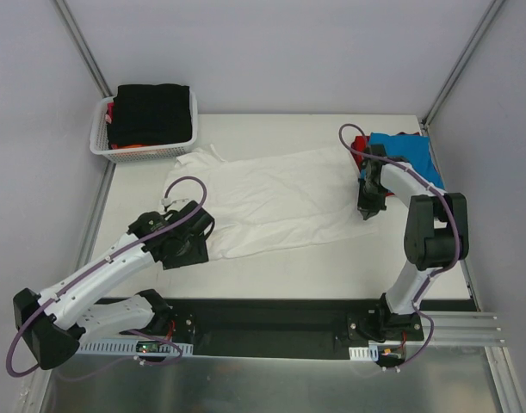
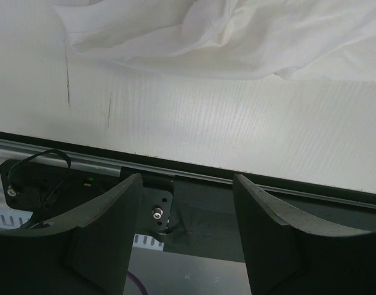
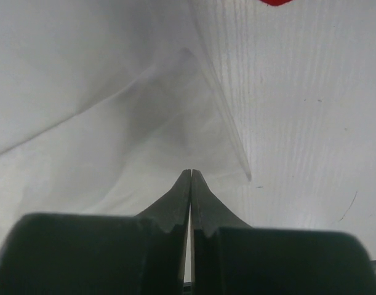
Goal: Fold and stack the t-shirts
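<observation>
Gaping partway at lower left, the left gripper (image 1: 183, 243) held nothing; the right gripper (image 1: 368, 206) sat closed at the white t-shirt's (image 1: 271, 202) right edge.

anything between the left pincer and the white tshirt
Nothing visible. The left pincer stands open, and in its wrist view only bare table shows between it and the near edge of the white t-shirt. The basket sits at the far left corner, off that path.
</observation>
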`<action>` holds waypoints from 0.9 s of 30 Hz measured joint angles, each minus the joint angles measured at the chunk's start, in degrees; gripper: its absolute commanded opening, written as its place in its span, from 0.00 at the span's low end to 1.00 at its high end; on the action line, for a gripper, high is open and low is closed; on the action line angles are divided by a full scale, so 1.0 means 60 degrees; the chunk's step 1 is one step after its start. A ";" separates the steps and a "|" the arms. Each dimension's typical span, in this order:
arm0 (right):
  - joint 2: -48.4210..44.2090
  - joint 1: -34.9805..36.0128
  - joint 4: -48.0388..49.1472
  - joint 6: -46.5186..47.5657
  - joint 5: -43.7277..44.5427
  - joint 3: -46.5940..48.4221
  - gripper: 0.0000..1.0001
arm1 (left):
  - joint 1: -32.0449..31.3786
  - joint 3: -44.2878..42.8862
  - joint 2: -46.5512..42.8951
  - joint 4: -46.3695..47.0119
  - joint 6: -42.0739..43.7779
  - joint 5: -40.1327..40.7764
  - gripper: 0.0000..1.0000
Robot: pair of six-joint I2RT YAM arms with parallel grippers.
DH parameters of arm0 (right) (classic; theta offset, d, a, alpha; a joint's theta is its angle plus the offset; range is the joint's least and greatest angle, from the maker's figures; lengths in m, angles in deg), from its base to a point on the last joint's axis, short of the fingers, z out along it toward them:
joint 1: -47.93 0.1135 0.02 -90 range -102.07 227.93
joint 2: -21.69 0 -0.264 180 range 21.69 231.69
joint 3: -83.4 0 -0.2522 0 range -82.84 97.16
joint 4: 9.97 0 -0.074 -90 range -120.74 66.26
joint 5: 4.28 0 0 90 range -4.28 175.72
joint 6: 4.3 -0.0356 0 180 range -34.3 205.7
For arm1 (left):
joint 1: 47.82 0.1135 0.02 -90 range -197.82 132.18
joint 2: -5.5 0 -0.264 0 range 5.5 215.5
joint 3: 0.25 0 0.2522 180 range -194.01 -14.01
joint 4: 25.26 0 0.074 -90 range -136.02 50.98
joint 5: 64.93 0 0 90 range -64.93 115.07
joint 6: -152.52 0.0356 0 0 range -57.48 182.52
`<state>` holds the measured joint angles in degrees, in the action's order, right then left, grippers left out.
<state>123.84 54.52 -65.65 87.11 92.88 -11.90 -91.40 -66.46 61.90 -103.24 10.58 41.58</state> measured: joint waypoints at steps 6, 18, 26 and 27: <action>0.0270 0.0036 0.0004 -0.0084 0.0222 -0.0062 0.01 | 0.0000 -0.0004 0.0233 0.0004 0.0069 0.0000 0.61; 0.0739 0.0142 0.0062 -0.0452 0.0331 -0.0153 0.01 | 0.0000 0.0000 0.0025 0.0004 0.0080 0.0000 0.63; -0.0138 0.0149 0.0280 -0.0929 0.0262 -0.1271 0.01 | 0.0000 0.0000 0.0455 0.0211 0.0277 -0.0004 0.64; -0.0299 0.0149 0.0273 -0.1031 0.0226 -0.1472 0.01 | 0.0000 0.0000 0.0528 0.0251 0.0306 -0.0004 0.64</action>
<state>122.04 55.42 -64.01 80.93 94.24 -20.73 -91.40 -66.46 65.07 -101.74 12.41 41.56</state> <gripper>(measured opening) 0.015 0.634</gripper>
